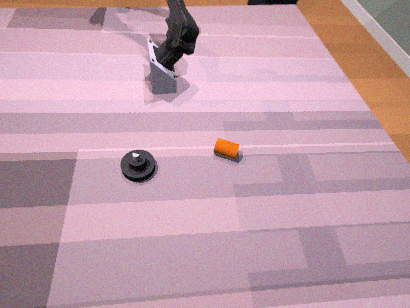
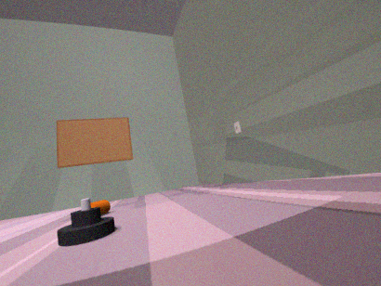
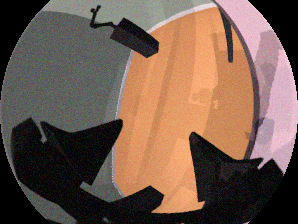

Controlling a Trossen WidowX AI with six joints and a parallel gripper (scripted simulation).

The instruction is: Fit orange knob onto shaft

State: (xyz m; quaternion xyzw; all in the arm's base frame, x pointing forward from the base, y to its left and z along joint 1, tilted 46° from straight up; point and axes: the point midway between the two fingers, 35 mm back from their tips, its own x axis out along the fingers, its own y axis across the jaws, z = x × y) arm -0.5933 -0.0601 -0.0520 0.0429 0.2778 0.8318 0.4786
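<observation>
Top: the orange knob (image 1: 226,148) (image 2: 100,207) lies on its side on the worktop (image 1: 150,260) (image 2: 195,260), inward from the right edge; its hole is indiscernible. Exterior: the silver shaft (image 1: 135,155) (image 2: 85,204) partly hides it. Wrist: the end effector (image 3: 157,129) is released, its base cut off.

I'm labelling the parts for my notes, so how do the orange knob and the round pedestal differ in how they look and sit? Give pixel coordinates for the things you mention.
The knob (image 1: 226,148) (image 2: 103,206) is orange; the pedestal (image 1: 131,173) (image 2: 88,233) is black. The knob is a plain cylinder lying on its side, while the pedestal stands upright, stepped, with a silver shaft (image 1: 135,155) (image 2: 85,203) on top. Both are round-bodied and rest on the table.
</observation>
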